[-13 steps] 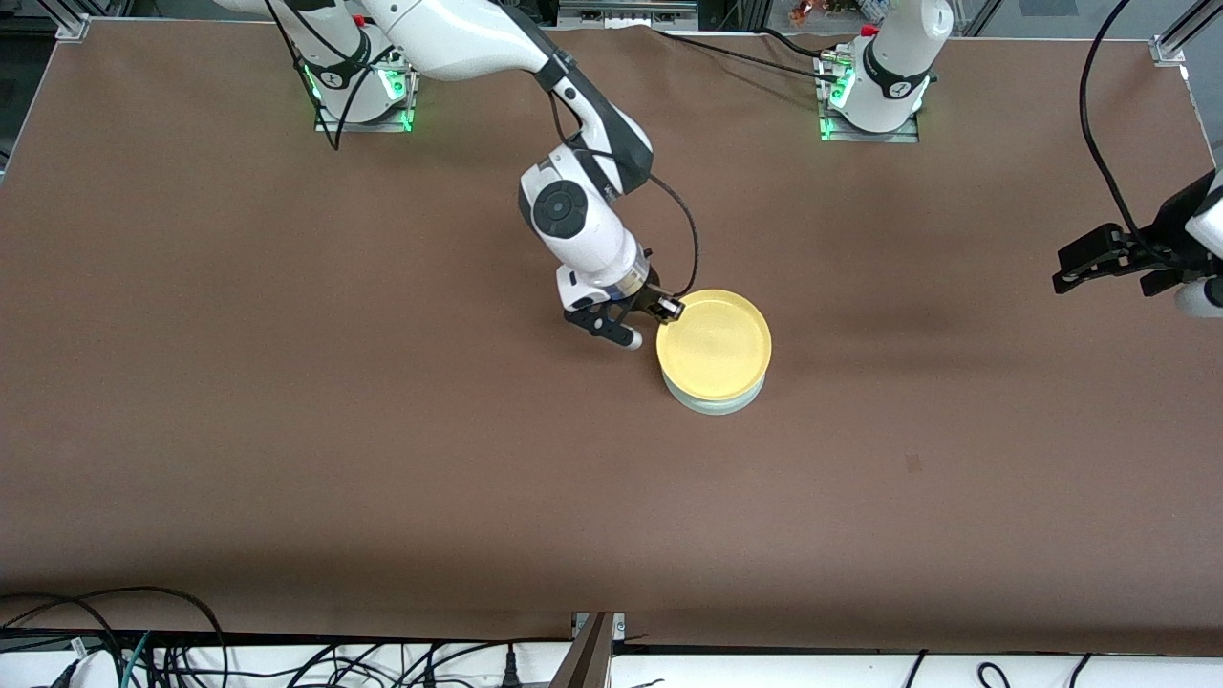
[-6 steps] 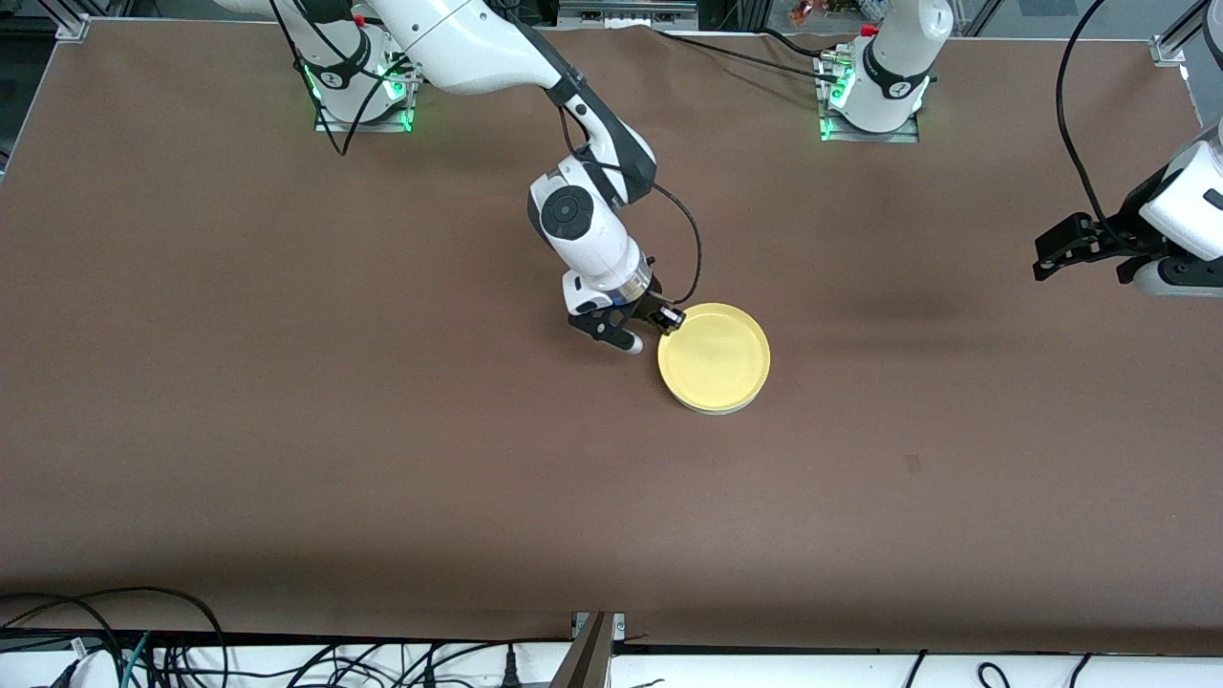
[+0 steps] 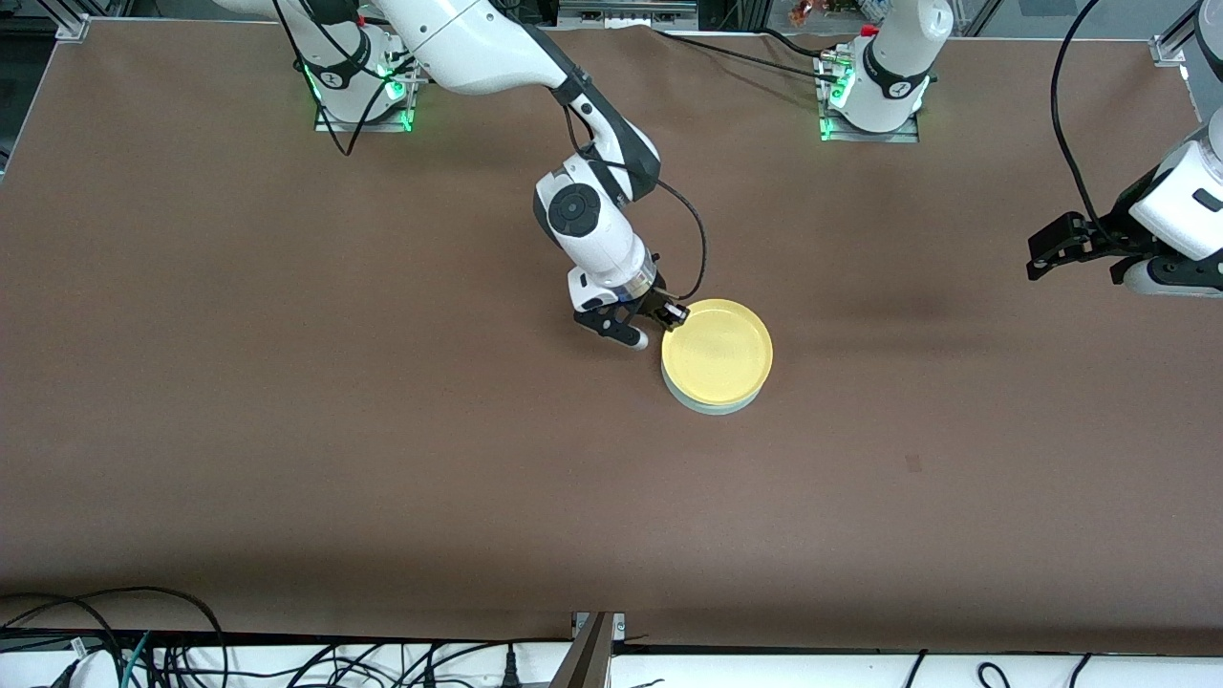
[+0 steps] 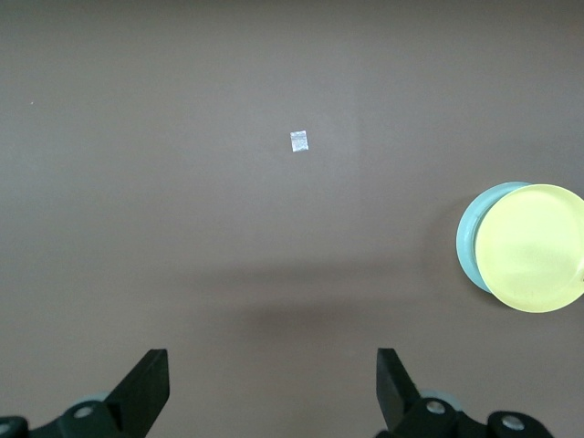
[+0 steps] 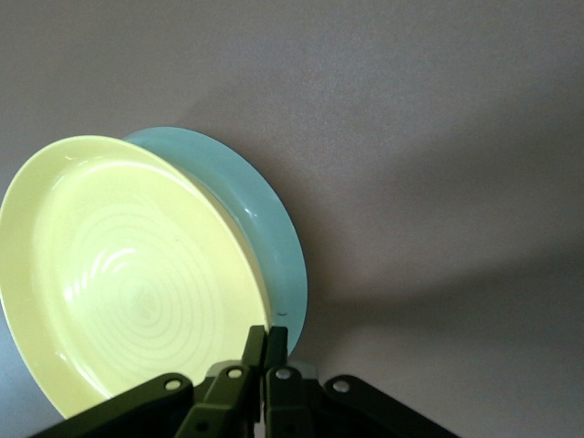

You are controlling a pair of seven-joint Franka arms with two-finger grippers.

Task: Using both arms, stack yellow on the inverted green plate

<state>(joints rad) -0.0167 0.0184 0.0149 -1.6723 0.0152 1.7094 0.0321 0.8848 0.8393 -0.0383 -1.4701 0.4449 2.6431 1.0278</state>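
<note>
The yellow plate [image 3: 717, 352] sits open side up on top of the pale green plate [image 3: 712, 405] in the middle of the table. Only a crescent of the green plate's rim shows beneath it. My right gripper [image 3: 671, 316] is shut on the yellow plate's rim at the edge toward the arms' bases. In the right wrist view the fingertips [image 5: 258, 342] pinch the yellow plate [image 5: 137, 274], and the green plate [image 5: 269, 224] peeks out beside it. My left gripper [image 3: 1046, 254] hangs open and empty over the left arm's end of the table. The left wrist view shows the left gripper [image 4: 272, 365], the yellow plate [image 4: 534, 248] and the green plate [image 4: 468, 239].
A small pale scrap [image 4: 298, 141] lies on the brown table [image 3: 382, 430], nearer the front camera than the plates. Cables [image 3: 143, 650] run along the table's front edge. The arms' bases [image 3: 874, 96] stand along the back edge.
My right gripper has brought the yellow plate down closer onto the green plate, still gripping its rim. The left arm has shifted slightly toward the middle, gripper still open.
</note>
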